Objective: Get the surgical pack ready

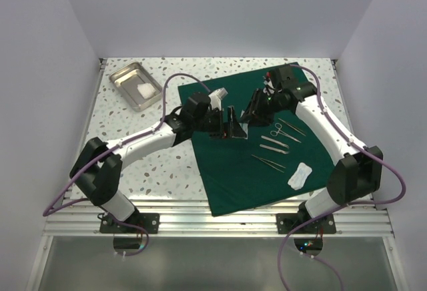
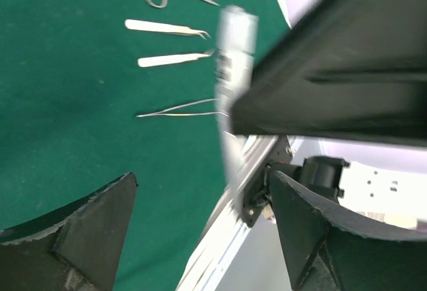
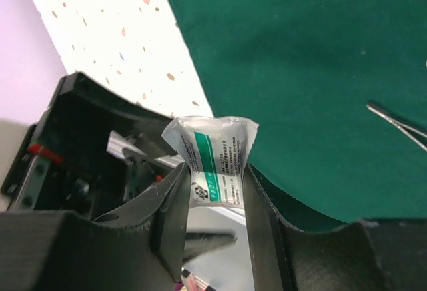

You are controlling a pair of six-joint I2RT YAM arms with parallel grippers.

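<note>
Overhead, the drape (image 1: 233,171) lies flat on the table (image 1: 160,164), right of centre, its near edge at the table's near edge. A row of instruments (image 1: 277,145) and a white pad (image 1: 300,174) lie on its right half. A tray (image 1: 127,77) holding gauze (image 1: 145,91) sits at the far left, well apart from the drape. Both arms reach over the middle of the drape. The left hand (image 1: 230,129) and right hand (image 1: 252,114) face each other, close together.

Left wrist view: the left hand's fingers stand wide apart and hold nothing. Beyond them a thin packet (image 2: 237,51) hangs edge-on from the dark right hand, above the drape. Whether the packet reaches between the left fingers cannot be told. Tweezers and a ring-handled instrument lie on the drape beyond.

Right wrist view: the right hand's fingers are closed on a white packet with a green stripe and print. It is gripped by its lower part, with the top standing clear. The drape lies beneath, with speckled table to the left.
</note>
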